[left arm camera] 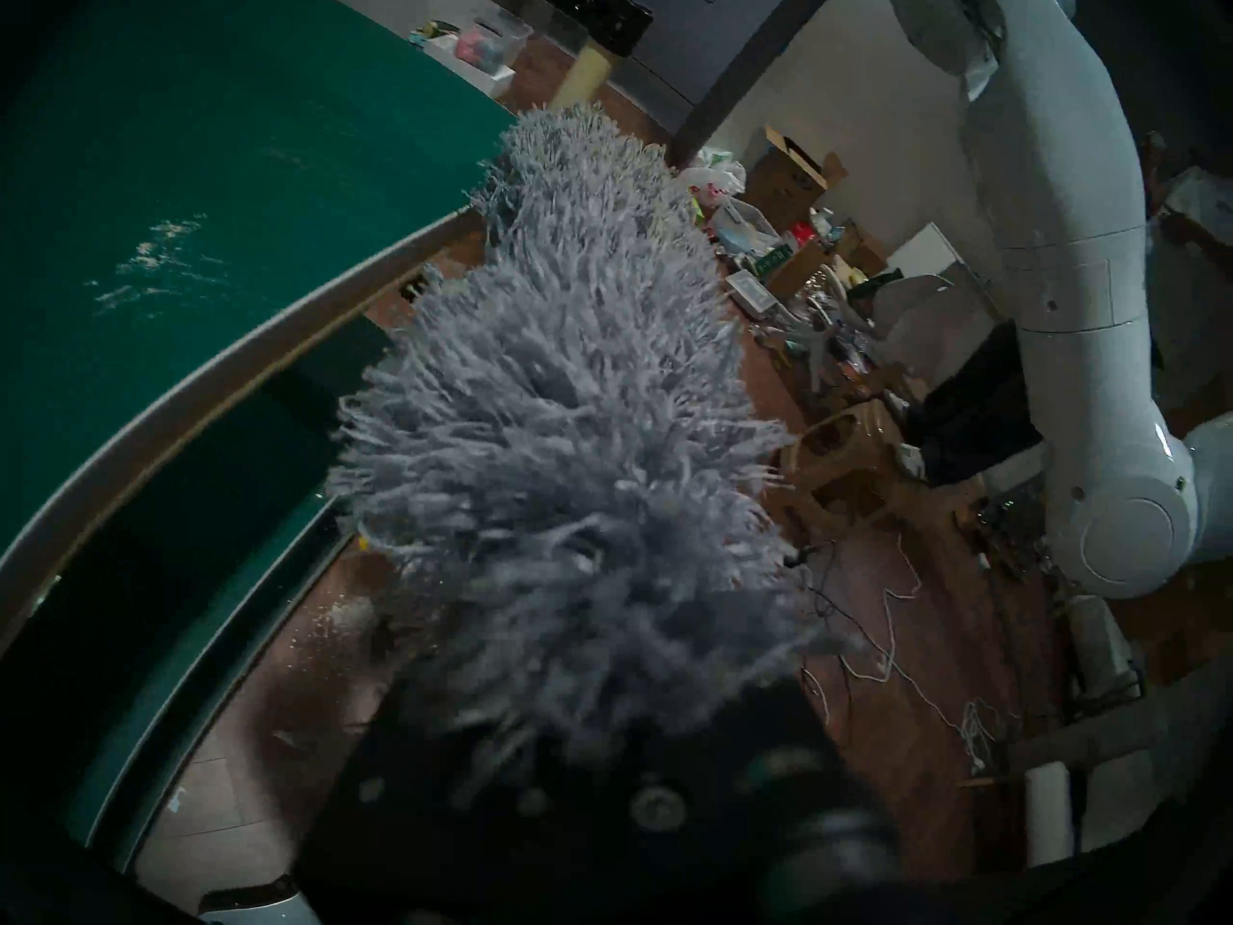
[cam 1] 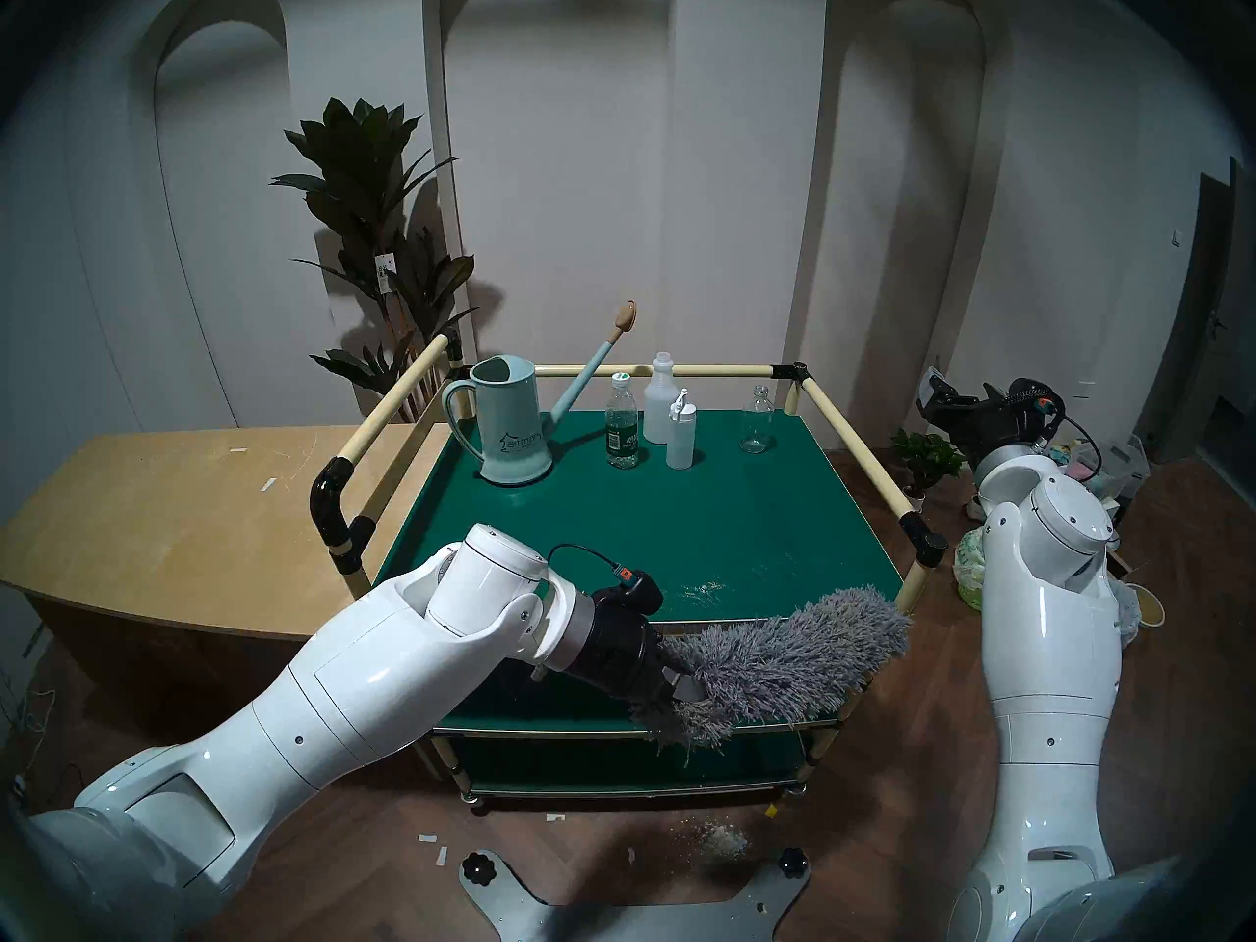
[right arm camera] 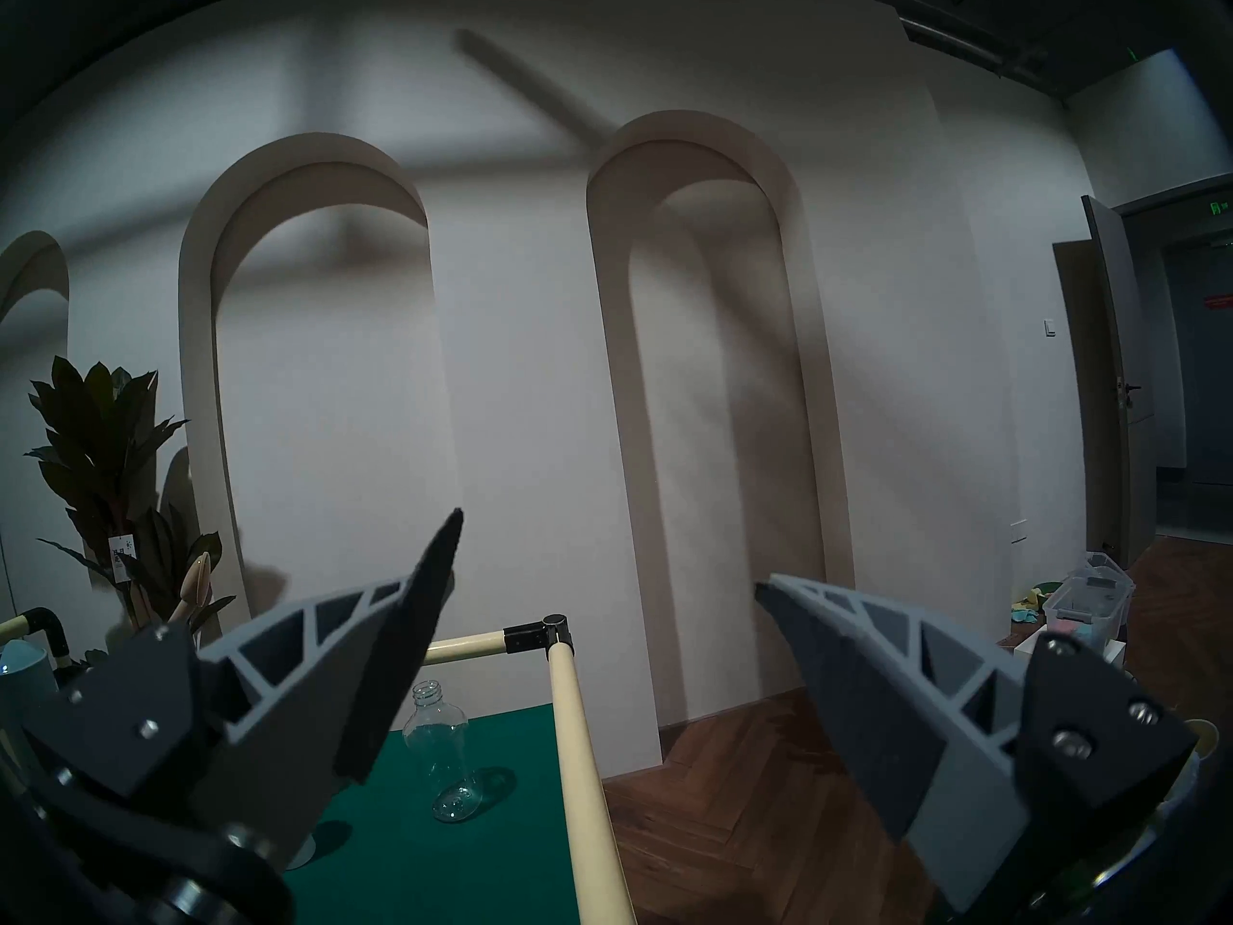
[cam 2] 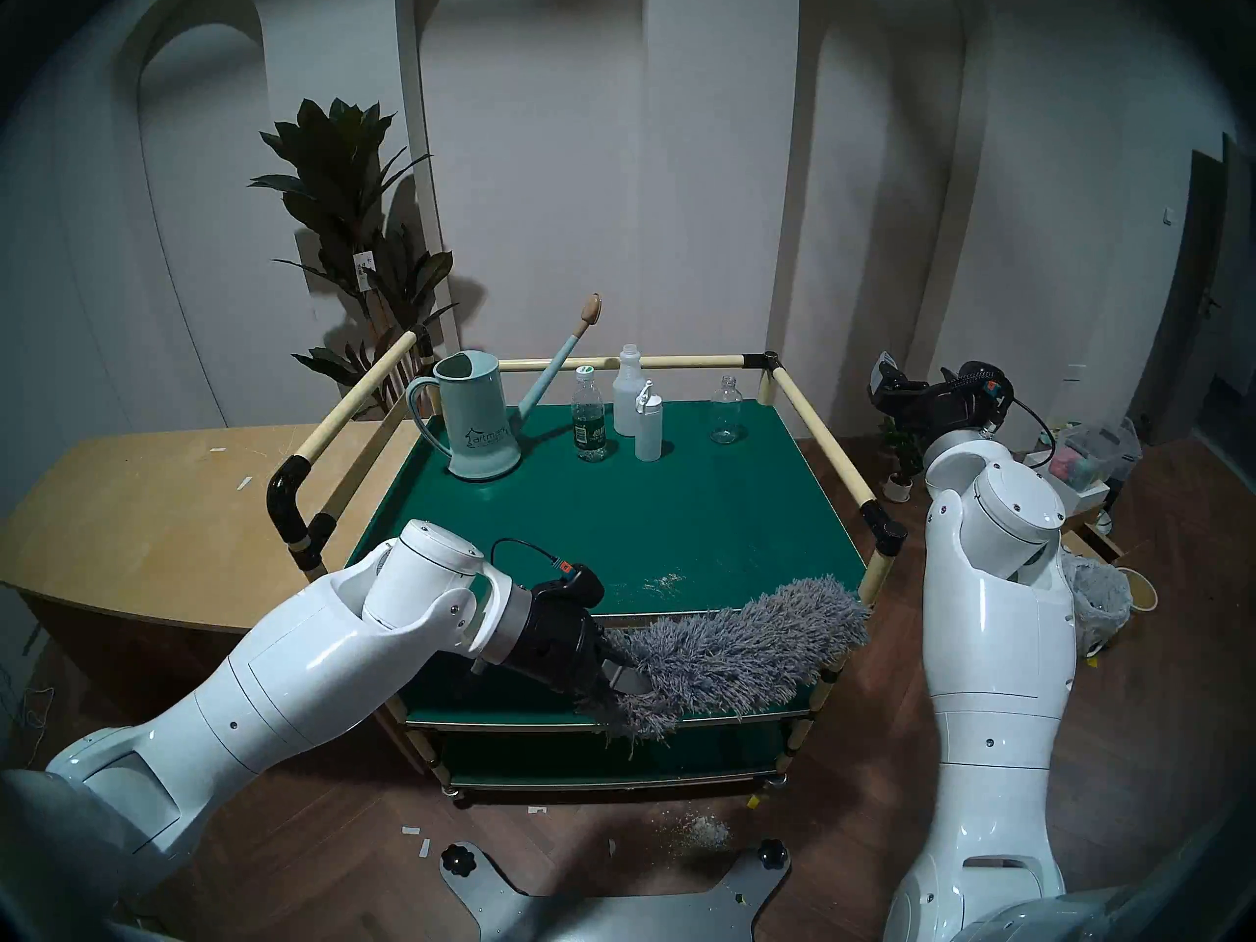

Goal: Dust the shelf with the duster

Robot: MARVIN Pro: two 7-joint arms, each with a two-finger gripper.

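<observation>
The fluffy grey duster (cam 1: 781, 662) (cam 2: 741, 641) (left arm camera: 580, 436) slants along the front edge of the shelf (cam 1: 679, 512) (cam 2: 646, 512) (left arm camera: 167, 169), the cart's dark-green top tier. Its tip reaches the front right corner and its lower end hangs in front of the middle tier. My left gripper (cam 1: 679, 686) (cam 2: 629, 679) is shut on the duster's near end, and the handle is buried in the strands. Pale dust specks (cam 1: 703, 588) (left arm camera: 153, 256) lie on the shelf near the front. My right gripper (right arm camera: 608, 550) (cam 1: 951, 403) stands open and empty, raised off the cart's right side.
At the shelf's back stand a mint watering can (cam 1: 510, 431), a water bottle (cam 1: 622, 424), two white bottles (cam 1: 669, 414) and a clear glass bottle (cam 1: 756, 420) (right arm camera: 444, 750). Cream rails (cam 1: 856, 444) line the sides and back. A wooden counter (cam 1: 170, 512) is on the left. Swept dust (cam 1: 720, 842) lies on the floor.
</observation>
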